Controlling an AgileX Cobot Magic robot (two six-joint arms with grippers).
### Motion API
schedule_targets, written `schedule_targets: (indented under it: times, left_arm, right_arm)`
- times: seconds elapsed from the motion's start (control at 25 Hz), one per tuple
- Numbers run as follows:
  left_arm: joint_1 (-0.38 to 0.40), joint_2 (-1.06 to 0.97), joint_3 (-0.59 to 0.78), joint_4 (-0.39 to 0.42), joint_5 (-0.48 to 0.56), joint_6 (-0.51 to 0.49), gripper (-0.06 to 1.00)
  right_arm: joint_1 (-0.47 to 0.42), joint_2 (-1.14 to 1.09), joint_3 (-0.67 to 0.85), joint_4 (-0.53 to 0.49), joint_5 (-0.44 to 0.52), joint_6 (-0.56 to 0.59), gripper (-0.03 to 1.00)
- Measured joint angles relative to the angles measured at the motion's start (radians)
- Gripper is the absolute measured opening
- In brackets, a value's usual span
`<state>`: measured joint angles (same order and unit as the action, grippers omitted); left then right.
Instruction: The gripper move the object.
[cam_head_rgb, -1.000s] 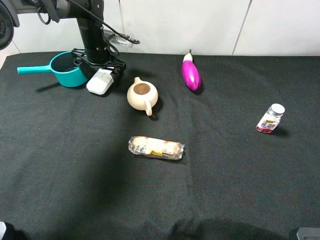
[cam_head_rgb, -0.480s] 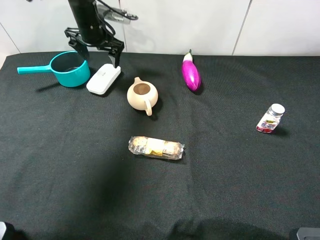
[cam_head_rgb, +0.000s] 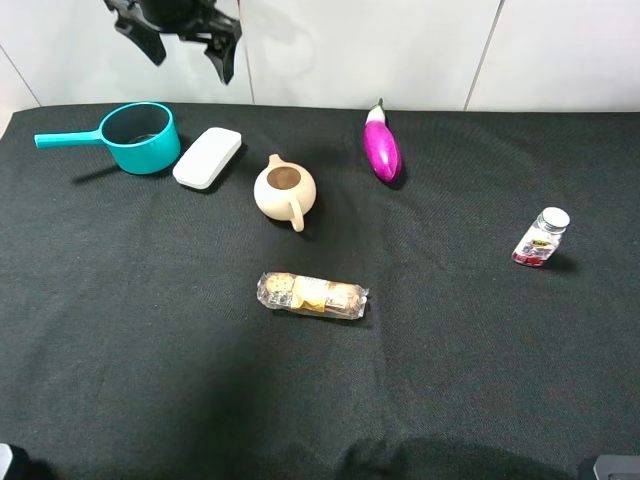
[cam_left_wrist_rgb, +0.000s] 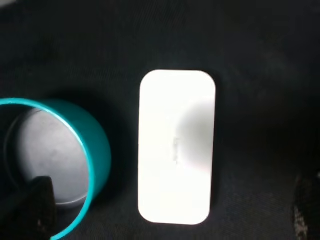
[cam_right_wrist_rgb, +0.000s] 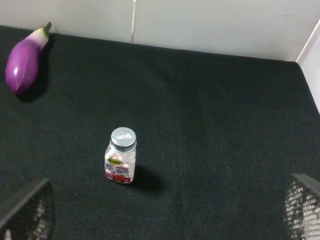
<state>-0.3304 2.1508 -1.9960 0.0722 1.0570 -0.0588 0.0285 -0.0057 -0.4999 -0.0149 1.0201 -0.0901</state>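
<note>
Black woven cloth (cam_head_rgb: 450, 380) covers the table under white wall panels. At ten o'clock the smooth white case (cam_head_rgb: 208, 157), flat and oblong with rounded corners, lies on the cloth just beside the teal pan (cam_head_rgb: 140, 137), with the round cream teapot (cam_head_rgb: 285, 190) at its four o'clock. High above the case, the left gripper (cam_head_rgb: 184, 40) hangs with black fingers spread wide, holding nothing. A glossy purple eggplant (cam_head_rgb: 381, 148) lies at one o'clock, a clear-wrapped roll (cam_head_rgb: 312, 296) sits centre, and a capped jar (cam_head_rgb: 541, 238) at three. The right gripper's (cam_right_wrist_rgb: 165, 212) mesh-textured fingers are parted and empty.
</note>
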Motion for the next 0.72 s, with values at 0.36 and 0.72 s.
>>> schedule_targets:
  times: [0.36, 0.72]
  left_arm:
    - [-0.001, -0.220, 0.166, 0.024, -0.067, 0.000, 0.99]
    - [0.017, -0.524, 0.548, 0.080, -0.173, 0.003, 0.99]
  right_arm:
    - [0.000, 0.000, 0.000, 0.001, 0.000, 0.000, 0.69]
    - [0.000, 0.000, 0.000, 0.001, 0.000, 0.000, 0.69]
